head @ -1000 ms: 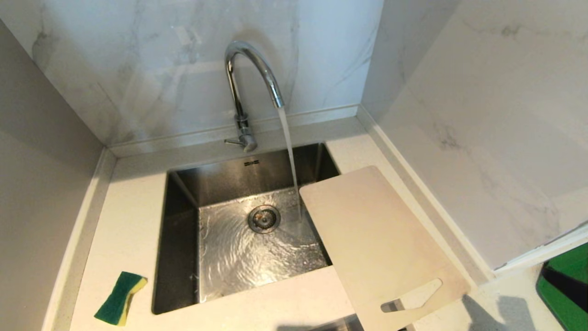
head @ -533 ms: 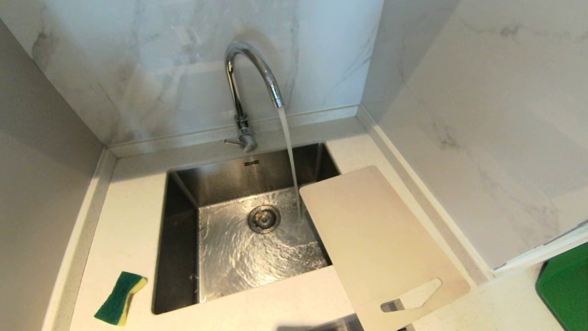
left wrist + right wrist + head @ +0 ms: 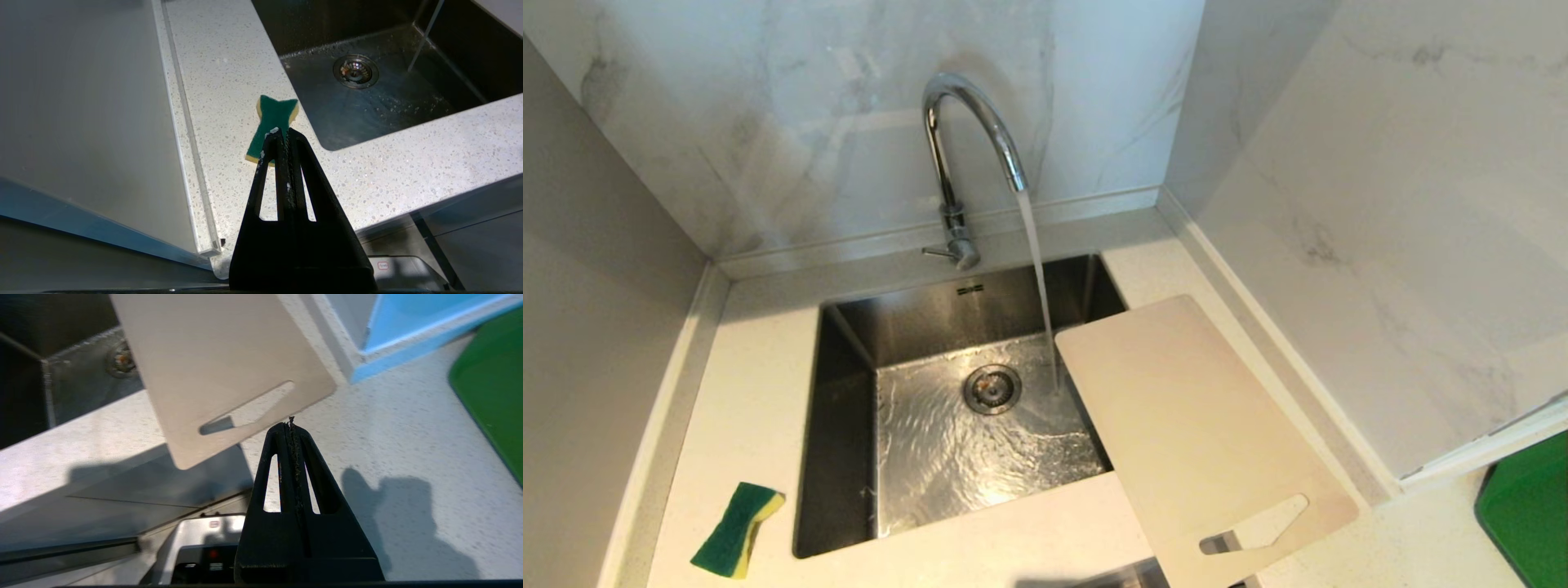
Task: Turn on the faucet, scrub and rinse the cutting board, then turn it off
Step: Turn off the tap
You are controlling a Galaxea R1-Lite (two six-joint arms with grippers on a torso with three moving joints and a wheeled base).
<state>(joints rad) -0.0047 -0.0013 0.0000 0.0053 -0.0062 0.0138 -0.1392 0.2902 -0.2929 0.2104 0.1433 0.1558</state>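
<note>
Water runs from the chrome faucet (image 3: 964, 147) into the steel sink (image 3: 849, 327). The pale beige cutting board (image 3: 1192, 433) lies slanted over the sink's right rim and the counter, its slot end hanging past the front edge; the right wrist view shows the cutting board (image 3: 212, 355) too. A green and yellow sponge (image 3: 737, 529) rests on the counter left of the sink. Neither arm shows in the head view. My left gripper (image 3: 283, 131) is shut and empty, held back from the sponge (image 3: 273, 122). My right gripper (image 3: 289, 425) is shut and empty, near the board's slot end.
A green slab (image 3: 1531, 514) lies on the counter at the far right. Marble walls close in the back and right, a grey panel (image 3: 596, 327) the left. A blue-edged wall corner (image 3: 392, 339) stands beside the board.
The dark shape and shadow of my right arm at the lower right of the head view have gone out of frame. Board, sponge and running water are unchanged.
</note>
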